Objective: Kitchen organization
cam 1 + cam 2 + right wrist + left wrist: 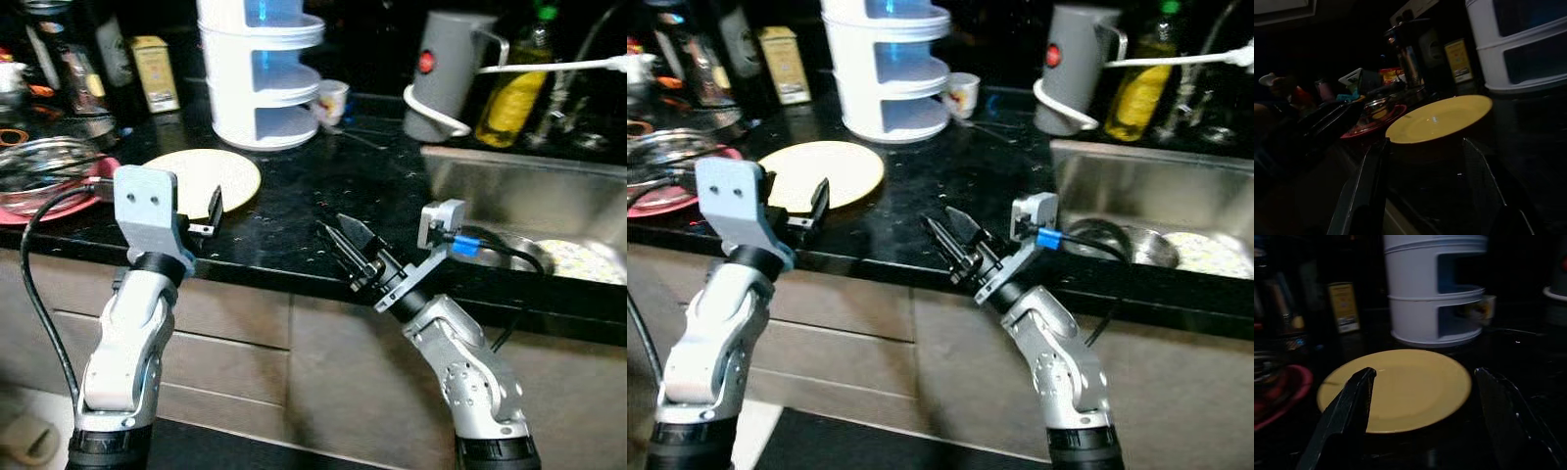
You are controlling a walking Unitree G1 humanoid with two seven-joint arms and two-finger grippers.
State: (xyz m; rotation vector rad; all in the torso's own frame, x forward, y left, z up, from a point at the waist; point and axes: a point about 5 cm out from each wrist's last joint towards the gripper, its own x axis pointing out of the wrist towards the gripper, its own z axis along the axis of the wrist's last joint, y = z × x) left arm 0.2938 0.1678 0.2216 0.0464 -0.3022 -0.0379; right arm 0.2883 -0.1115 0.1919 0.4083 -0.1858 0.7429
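The yellow plate [203, 179] lies flat on the black tabletop [323, 196], near its front edge and in front of the white tiered container [260, 69], with a red plate carrying a glass bowl [44, 176] just beside it. The left end effector [208, 217] hovers at the plate's near rim, fingers released and spread, empty, with the plate straight ahead between them. The right end effector [345, 245], also released and empty, sits over the tabletop edge well to the plate's right, toward the steel sink [529, 196], so the left arm is likely the nearer for a pick.
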